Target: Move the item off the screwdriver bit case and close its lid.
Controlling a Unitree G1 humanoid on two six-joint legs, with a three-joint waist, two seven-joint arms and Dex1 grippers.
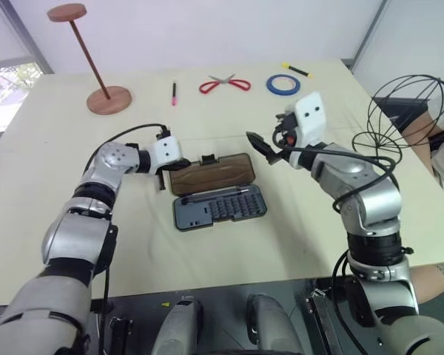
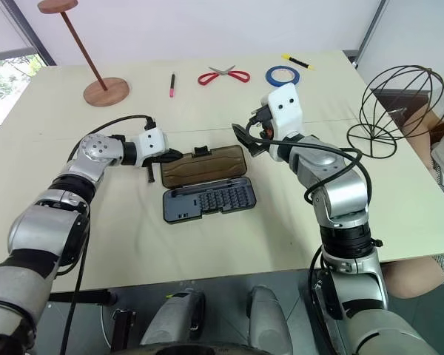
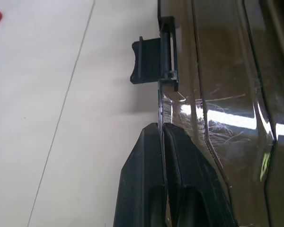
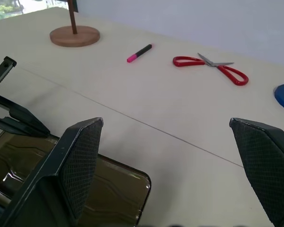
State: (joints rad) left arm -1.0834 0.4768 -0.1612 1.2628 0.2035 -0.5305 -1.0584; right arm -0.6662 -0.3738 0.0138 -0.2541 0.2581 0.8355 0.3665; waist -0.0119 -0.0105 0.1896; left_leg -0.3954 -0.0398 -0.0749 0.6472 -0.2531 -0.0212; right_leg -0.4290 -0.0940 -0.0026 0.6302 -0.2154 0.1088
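Observation:
The screwdriver bit case [image 1: 218,205] lies open in the middle of the table, its blue-grey tray of bits nearest me. The smoky-brown lid [image 1: 211,174] is folded back behind the tray, with its black latch [image 3: 149,60] on the far edge. My left gripper [image 1: 161,176] is at the lid's left end, and its fingers [image 3: 144,156] are shut on the lid's thin edge. My right gripper [image 2: 250,133] hovers open above the table just right of the lid, with nothing between its pads [image 4: 83,156]. The item, a black wire globe [image 2: 396,111], stands on the table's right side, apart from the case.
Along the far side are a wooden stand [image 1: 96,74], a pink marker [image 1: 174,93], red scissors [image 1: 224,84], blue tape [image 1: 283,84] and a yellow marker [image 1: 296,70]. A person [image 1: 438,129] sits at the table's right edge behind the globe.

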